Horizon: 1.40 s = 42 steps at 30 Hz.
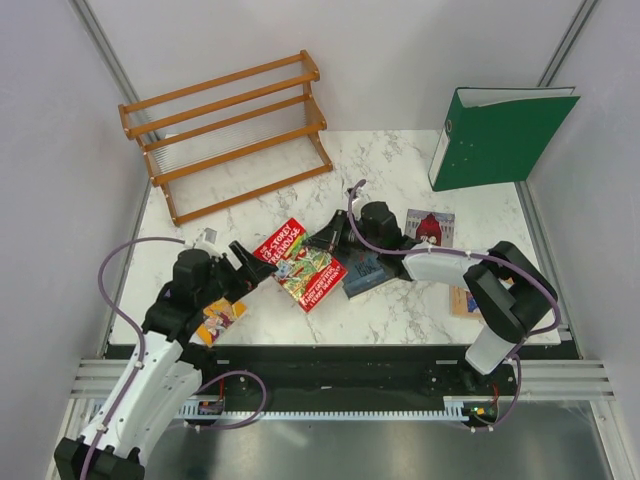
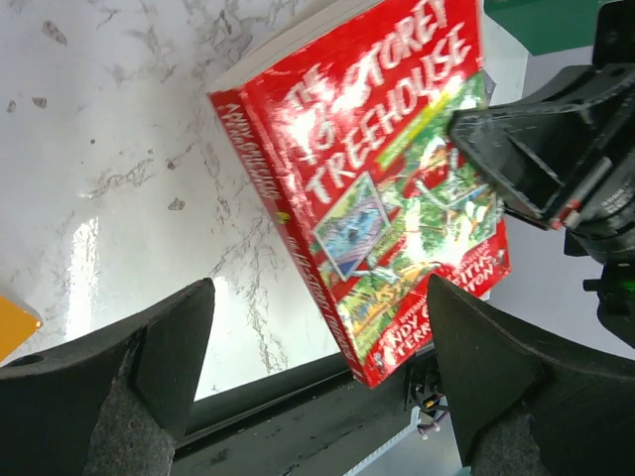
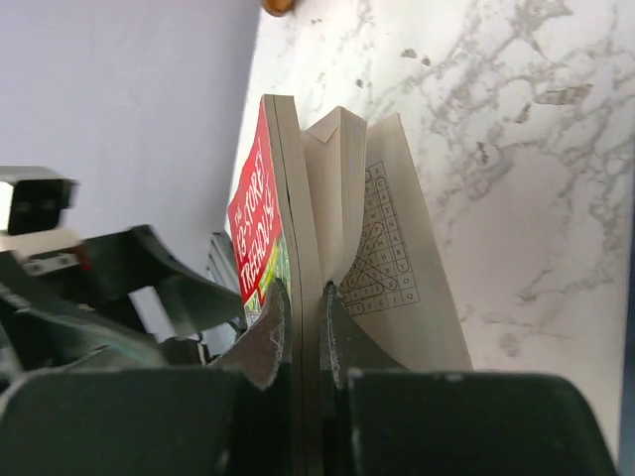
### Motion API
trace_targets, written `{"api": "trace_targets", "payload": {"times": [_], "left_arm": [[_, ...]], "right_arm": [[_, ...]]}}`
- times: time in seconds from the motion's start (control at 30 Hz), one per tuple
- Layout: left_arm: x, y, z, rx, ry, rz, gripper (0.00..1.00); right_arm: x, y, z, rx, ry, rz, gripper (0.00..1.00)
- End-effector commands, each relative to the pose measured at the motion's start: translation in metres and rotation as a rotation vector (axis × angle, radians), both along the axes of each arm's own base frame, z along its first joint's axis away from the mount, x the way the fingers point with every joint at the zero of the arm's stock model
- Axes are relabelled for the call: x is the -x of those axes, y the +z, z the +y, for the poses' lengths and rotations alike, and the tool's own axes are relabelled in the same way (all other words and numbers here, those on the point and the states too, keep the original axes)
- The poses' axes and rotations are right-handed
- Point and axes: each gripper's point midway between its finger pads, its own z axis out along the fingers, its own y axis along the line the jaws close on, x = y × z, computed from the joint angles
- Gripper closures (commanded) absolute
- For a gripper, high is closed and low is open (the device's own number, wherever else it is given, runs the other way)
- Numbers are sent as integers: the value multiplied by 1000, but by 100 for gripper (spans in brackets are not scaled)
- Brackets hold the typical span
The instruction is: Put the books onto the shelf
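Observation:
The red book (image 1: 300, 262) is held up above the middle of the marble table. My right gripper (image 1: 328, 240) is shut on its right edge. In the right wrist view the right gripper (image 3: 303, 307) pinches the cover and a few leaves of the red book (image 3: 260, 213), and the other pages (image 3: 392, 248) fan open. My left gripper (image 1: 252, 262) is open at the book's left end; in its own view the left gripper (image 2: 322, 387) has nothing between its fingers, and the red book (image 2: 387, 178) is just ahead. The shelf (image 1: 225, 130) stands at the far left with no books on it.
A dark blue book (image 1: 368, 274) and an orange-brown one (image 1: 462, 300) lie partly under the right arm. A pink-maroon book (image 1: 430, 228) lies behind it. A yellow-purple book (image 1: 220, 318) shows beneath the left arm. A green binder (image 1: 495, 135) leans at the far right.

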Motion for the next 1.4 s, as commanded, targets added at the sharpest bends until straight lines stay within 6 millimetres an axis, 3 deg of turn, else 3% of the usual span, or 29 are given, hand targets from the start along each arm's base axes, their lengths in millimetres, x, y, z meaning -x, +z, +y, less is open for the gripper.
{"api": "trace_targets", "payload": {"times": [0.0, 0.1, 0.3, 0.53, 0.67, 0.8, 0.83, 0.93, 0.97, 1.2, 1.37], "left_arm": [[-8, 3, -8, 102, 25, -23, 7], [-8, -1, -10, 132, 35, -18, 7], [-3, 3, -20, 214, 44, -58, 9], [-2, 1, -31, 258, 29, -74, 11], [-8, 3, -43, 239, -21, -69, 12], [-13, 2, -59, 209, -65, -53, 13], [-18, 13, -63, 227, -76, -96, 15], [-24, 14, -73, 222, -90, -96, 17], [-27, 23, -77, 229, -94, -122, 18], [-40, 35, -82, 212, -76, -184, 32], [-45, 40, -79, 193, -59, -215, 54]], "right_arm": [[6, 37, 9, -148, 21, -28, 100], [6, 49, 11, -223, 19, -34, 100], [-1, 43, 1, -221, -71, -21, 100], [-31, 47, -18, -182, -277, -50, 100], [-48, 55, -7, -166, -292, -63, 100], [-63, 77, 4, -202, -298, -83, 100], [-66, 77, 5, -194, -303, -84, 100], [-71, 83, 10, -189, -303, -91, 100], [-74, 85, 9, -188, -307, -95, 100], [-73, 76, 10, -178, -298, -79, 100], [-71, 70, 9, -176, -291, -62, 100]]}}
